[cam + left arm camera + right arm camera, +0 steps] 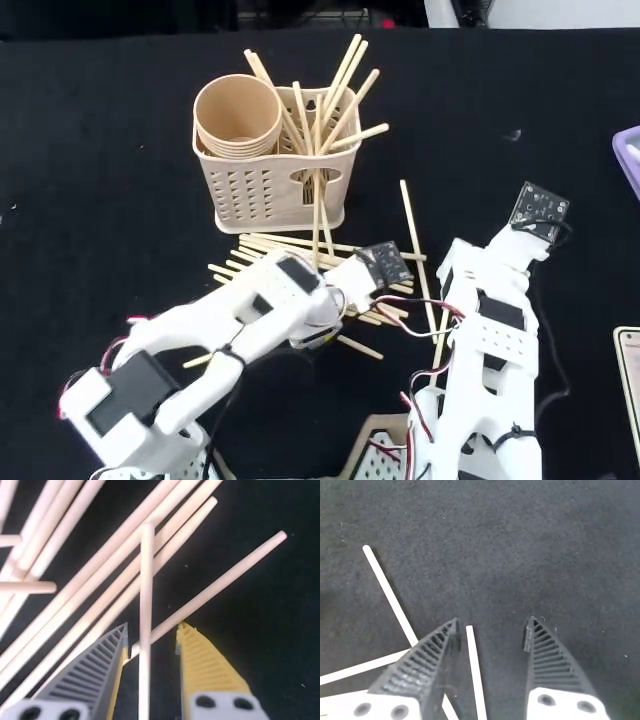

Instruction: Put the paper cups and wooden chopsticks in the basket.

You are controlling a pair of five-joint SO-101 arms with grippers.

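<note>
The beige slotted basket (270,185) stands at the back of the black table. It holds stacked paper cups (238,115) and several upright wooden chopsticks (335,95). More chopsticks (290,248) lie in a loose pile in front of it. My left gripper (151,630) is open low over that pile, with one chopstick (146,580) running between its fingers. Over the cloth to the right, my right gripper (492,625) is also open, the tip of a chopstick (474,670) lying between its fingers. Another long chopstick (390,597) lies beside it.
The left arm (230,330) stretches diagonally from the front left to the pile. The right arm (495,330) rises along the right side. A purple object (628,150) sits at the right edge, and a long single chopstick (415,245) lies between the arms.
</note>
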